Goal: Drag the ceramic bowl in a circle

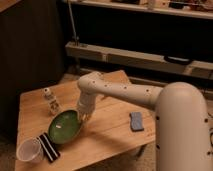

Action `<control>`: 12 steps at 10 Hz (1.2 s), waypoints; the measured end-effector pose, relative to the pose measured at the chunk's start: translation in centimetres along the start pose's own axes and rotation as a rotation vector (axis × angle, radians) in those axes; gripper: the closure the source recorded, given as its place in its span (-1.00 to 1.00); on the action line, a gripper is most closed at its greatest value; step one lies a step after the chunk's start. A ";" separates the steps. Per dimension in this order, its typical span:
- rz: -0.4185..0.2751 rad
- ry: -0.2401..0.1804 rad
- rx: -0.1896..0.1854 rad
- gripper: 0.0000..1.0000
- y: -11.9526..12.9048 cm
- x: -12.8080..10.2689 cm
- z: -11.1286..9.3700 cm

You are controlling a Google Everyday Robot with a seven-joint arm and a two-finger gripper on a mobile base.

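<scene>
One gripper (85, 116) is in the view, at the end of the white arm (125, 92), and it points down at the right edge of the ceramic bowl (64, 127). The gripper touches the bowl at its rim, but whether it grasps the rim or only presses on it I cannot tell. The ceramic bowl is green and glossy with a darker rim, and it seems a little tilted, with the right side higher where the gripper meets it. It sits on the wooden table (107, 137), in the left half and about midway between the front and back edges. Just beside the bowl on its left lies a dark flat object with light stripes (49, 147), close to the bowl or touching it; which one I cannot say. Further to the left, at the front corner of the table, stands a clear plastic cup (29, 150), upright and open at the top. Behind the bowl, toward the back left of the table, stands a small white bottle (50, 102) with some dark marks on it, apart from the bowl. On the right side of the table, well apart from the bowl, lies a blue rectangular object (136, 121), flat on the wood. The large white body of the robot (182, 132) fills the right front part of the view. Behind the table there are dark shelves (135, 55) with a long pale rail.
</scene>
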 end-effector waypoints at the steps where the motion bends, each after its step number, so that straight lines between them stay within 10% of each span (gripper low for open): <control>1: 0.046 -0.006 -0.016 1.00 1.3 2.1 0.2; 6: 0.179 -0.006 -0.037 1.00 10.3 2.5 -0.1; 12: 0.135 0.001 -0.050 1.00 20.9 -8.1 -2.0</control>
